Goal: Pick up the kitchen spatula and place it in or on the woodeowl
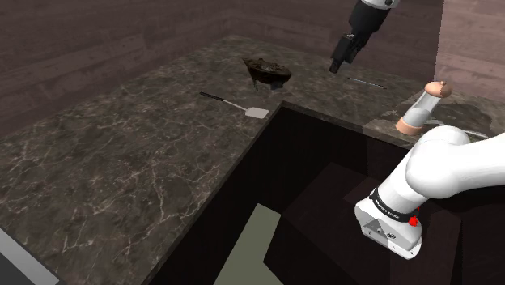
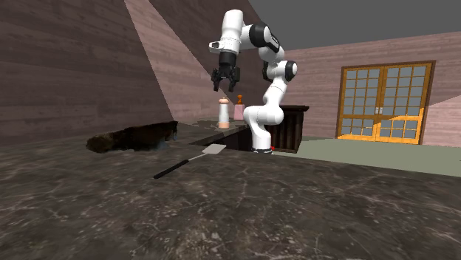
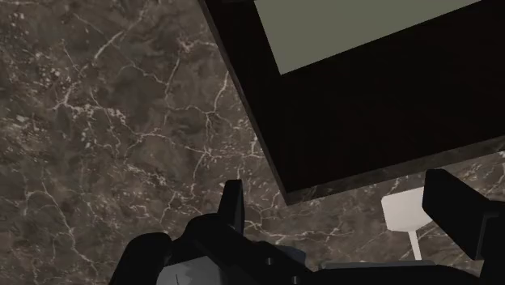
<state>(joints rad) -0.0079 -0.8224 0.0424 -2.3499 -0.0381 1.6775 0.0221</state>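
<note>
Shoulder view: gripper (image 1: 337,69) hung high over the marble counter (image 1: 121,162); spatula (image 1: 235,104) lay flat near the counter's edge, close to the dark bowl (image 1: 267,71). Second exterior view: jaws spread, empty. Wrist view: fingers wide apart, the spatula's white blade beside one.

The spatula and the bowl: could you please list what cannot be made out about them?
Spatula: wrist view, the end effector hides most of the handle, and one of its fingers covers a blade edge.
Bowl: dark in the shoulder view, a dim smear in the second exterior view; its inside is unreadable.
</note>
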